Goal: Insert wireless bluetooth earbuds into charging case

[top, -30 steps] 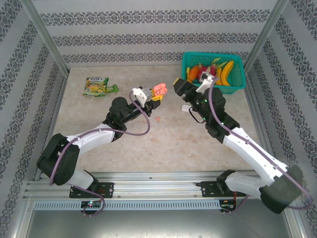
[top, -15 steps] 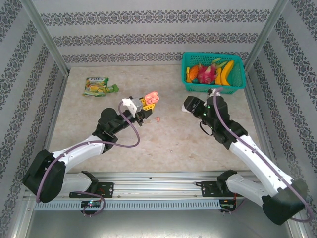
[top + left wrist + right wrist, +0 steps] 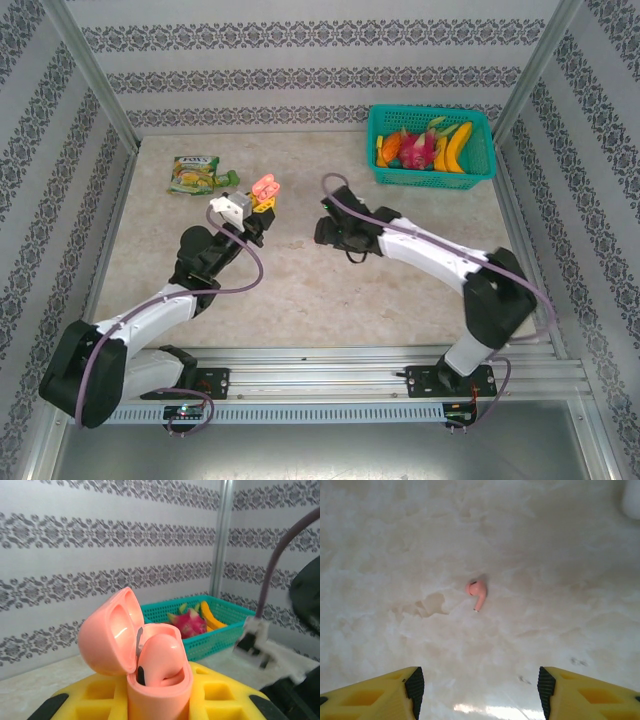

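Where the left gripper (image 3: 260,199) stood raised above the table (image 3: 300,290), its yellow fingers (image 3: 95,700) were clamped on one pink charging case (image 3: 159,680), which was upright with its lid hinged open.
Item: one pale pink earbud (image 3: 476,594), lying alone on the table with its stem pointing back toward the right gripper (image 3: 477,682), whose jaws stood wide and empty, apart from it.
Item: one teal basket (image 3: 430,178) of fruit, far right corner.
Item: one green snack packet (image 3: 194,174), far left.
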{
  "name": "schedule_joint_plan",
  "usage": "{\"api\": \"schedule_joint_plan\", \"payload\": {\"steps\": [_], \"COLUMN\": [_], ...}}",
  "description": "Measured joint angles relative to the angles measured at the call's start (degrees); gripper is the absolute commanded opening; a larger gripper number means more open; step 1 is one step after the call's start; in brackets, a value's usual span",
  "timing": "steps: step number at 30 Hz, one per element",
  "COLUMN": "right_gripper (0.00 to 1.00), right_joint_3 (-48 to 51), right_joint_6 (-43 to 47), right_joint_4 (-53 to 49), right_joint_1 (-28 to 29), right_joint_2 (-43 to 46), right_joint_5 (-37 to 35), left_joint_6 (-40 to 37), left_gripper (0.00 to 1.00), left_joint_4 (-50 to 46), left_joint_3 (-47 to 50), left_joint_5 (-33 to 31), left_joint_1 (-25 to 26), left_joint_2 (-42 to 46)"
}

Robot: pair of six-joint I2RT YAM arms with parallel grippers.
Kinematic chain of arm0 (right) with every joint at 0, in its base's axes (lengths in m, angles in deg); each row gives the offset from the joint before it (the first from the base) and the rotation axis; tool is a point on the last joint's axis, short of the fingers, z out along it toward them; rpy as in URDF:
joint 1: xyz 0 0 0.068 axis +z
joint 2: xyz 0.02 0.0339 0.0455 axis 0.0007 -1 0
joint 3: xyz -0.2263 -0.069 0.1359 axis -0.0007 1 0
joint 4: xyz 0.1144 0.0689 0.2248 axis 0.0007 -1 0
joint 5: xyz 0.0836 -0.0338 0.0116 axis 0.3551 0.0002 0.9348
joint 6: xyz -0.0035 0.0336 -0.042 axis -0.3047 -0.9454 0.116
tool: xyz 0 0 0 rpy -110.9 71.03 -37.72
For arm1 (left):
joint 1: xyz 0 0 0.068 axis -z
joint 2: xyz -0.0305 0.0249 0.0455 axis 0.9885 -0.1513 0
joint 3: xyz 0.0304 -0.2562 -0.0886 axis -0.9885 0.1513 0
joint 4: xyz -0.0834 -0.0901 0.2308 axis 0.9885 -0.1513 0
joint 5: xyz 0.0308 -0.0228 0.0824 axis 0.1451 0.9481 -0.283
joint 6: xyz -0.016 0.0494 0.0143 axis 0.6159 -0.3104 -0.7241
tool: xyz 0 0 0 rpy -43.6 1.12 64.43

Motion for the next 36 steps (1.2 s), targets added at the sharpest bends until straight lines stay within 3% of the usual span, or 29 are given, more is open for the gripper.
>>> {"api": "schedule_joint_plan", "payload": {"steps": [7,13,36], "right_gripper": [0.63,0.62,0.51], "right_joint_3": [-15.5,-24.2,-37.5], "right_joint_6": [1.3,3.1,5.0], "right_joint_4": [-7.4,-13.4,-23.1], "right_joint_1": [0.9,0.9,0.9], "right_joint_2": [-16.2,-24.6,-37.0], "right_joint_5": [-2.5,-4.8,-8.0], "left_joint_6": [0.7,1.6,1.6], "left_gripper": [0.00,0.00,0.00], "left_joint_4": [0.0,-0.2,-0.4], "left_joint_3": [1.9,2.6,2.6], "left_joint_5": [-2.3,-3.3,-3.2], "left_joint_1": [-2.9,-4.6,-4.8], "left_joint_2": [4.8,6.7,6.5]}}
